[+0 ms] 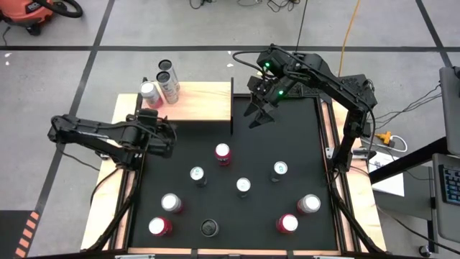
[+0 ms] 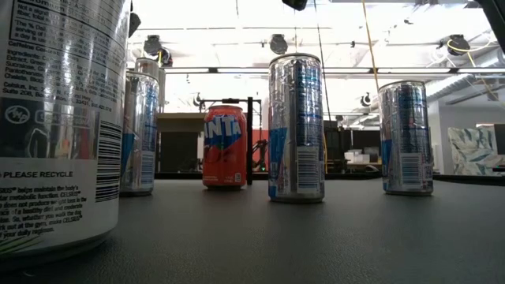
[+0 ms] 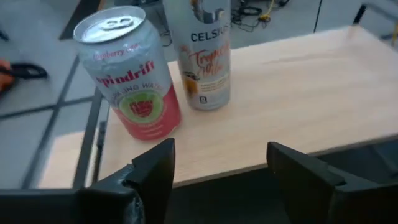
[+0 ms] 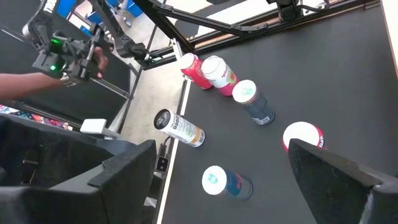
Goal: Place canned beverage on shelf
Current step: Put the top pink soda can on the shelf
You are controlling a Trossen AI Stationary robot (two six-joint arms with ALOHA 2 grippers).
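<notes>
The pale wood shelf [image 1: 194,102] stands at the table's far left. On its left part stand a pink-and-white Spindrift can [image 3: 127,71], a white Celsius can [image 3: 205,53] and another tall can [image 1: 165,67]. My left gripper [image 1: 152,119] hovers at the shelf's near edge, just short of these cans, open with nothing between its fingers [image 3: 217,168]. My right gripper [image 1: 259,115] hangs open and empty above the mat's far part, right of the shelf [image 4: 222,149]. Several more cans stand upright on the black mat, among them a red one [image 1: 223,152].
Cans are scattered over the mat's near half: silver ones [image 1: 198,175], [image 1: 244,186], [image 1: 279,170], [image 1: 309,203], red ones [image 1: 159,226], [image 1: 287,224], a white one with a black top [image 1: 208,228]. The shelf's right part [image 1: 208,97] is bare wood. A person's forearm [image 4: 18,81] shows beyond the table.
</notes>
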